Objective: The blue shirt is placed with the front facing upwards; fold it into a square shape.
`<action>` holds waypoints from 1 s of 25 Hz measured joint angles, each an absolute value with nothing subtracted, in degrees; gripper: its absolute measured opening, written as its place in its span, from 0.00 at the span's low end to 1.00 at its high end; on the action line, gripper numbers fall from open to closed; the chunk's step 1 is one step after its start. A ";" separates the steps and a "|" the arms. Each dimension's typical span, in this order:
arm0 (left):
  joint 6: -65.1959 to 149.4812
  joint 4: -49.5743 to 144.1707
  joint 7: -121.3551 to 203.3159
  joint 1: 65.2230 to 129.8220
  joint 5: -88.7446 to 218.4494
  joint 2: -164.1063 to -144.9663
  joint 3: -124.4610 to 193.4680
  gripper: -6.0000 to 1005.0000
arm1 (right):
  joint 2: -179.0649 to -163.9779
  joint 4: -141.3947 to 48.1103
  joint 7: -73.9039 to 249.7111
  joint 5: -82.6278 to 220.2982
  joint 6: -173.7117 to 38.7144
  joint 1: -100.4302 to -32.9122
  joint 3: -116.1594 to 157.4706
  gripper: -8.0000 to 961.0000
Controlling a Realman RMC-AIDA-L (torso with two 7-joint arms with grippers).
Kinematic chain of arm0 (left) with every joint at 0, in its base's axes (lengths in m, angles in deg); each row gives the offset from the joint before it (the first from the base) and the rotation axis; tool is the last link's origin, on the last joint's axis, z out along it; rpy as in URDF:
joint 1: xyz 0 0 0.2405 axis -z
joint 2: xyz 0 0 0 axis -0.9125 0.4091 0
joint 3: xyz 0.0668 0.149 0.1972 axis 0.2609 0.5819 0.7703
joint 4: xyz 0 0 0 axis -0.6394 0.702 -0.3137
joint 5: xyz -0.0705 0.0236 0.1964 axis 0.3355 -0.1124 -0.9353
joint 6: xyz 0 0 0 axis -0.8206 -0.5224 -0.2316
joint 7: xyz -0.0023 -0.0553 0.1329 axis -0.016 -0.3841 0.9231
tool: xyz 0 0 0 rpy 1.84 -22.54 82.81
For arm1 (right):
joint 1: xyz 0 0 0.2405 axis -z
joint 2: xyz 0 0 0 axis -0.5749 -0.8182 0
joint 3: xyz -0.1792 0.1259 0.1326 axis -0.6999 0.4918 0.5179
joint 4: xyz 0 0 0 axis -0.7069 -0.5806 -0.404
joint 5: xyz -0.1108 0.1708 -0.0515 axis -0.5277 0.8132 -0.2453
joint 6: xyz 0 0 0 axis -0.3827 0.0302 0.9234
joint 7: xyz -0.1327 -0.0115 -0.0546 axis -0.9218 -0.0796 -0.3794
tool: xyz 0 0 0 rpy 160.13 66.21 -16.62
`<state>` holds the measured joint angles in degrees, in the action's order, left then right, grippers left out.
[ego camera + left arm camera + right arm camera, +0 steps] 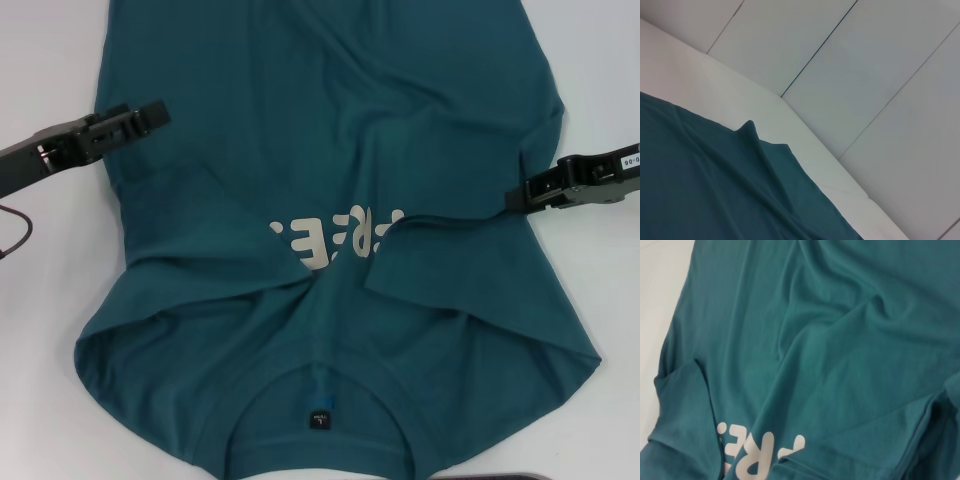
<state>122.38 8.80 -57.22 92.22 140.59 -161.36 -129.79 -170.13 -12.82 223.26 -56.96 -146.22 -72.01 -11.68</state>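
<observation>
1. Teal-blue cotton fills most of the head view: the blue shirt [330, 200] lies front up on the white table [50, 330], its round collar [320, 385] at 6 o'clock and its body running up to 12 o'clock
2. Pale "FREE" lettering [330, 240] sits at the centre, partly swallowed by folds; a small dark neck label [318, 415] shows inside the collar
3. Wrinkles run across the chest, and both sleeves are tucked in at 8 and 4 o'clock
4. At 9 o'clock the left gripper [150, 115] hovers at the shirt's left edge; whether its jaws are parted or clenched cannot be told
5. At 3 o'clock the right gripper [520, 195] reaches the shirt's right edge, where the cloth bunches; its jaws appear clenched on the blue shirt
6. Beyond the table edge, the left wrist view shows a pale grey wall [865, 75] with dark seams
</observation>
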 joint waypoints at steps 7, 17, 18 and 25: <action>122.40 8.86 -57.21 92.22 140.59 -161.34 -129.79 0.90 | -170.58 -12.95 223.34 -58.14 -145.17 -72.00 -11.72 0.36; 122.42 8.89 -56.87 92.22 140.56 -161.34 -129.79 0.90 | -170.90 -12.96 223.34 -58.13 -144.13 -72.24 -11.44 0.35; 122.42 8.88 -56.85 92.22 140.55 -161.35 -129.79 0.90 | -170.92 -12.98 223.34 -58.13 -143.93 -72.35 -11.44 0.35; 122.42 8.88 -56.70 92.22 140.50 -161.34 -129.79 0.90 | -170.96 -14.04 223.33 -58.20 -142.68 -72.85 -12.43 0.33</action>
<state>122.42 8.88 -56.70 92.22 140.50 -161.34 -129.79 -170.96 -14.04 223.33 -58.20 -142.68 -72.85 -12.43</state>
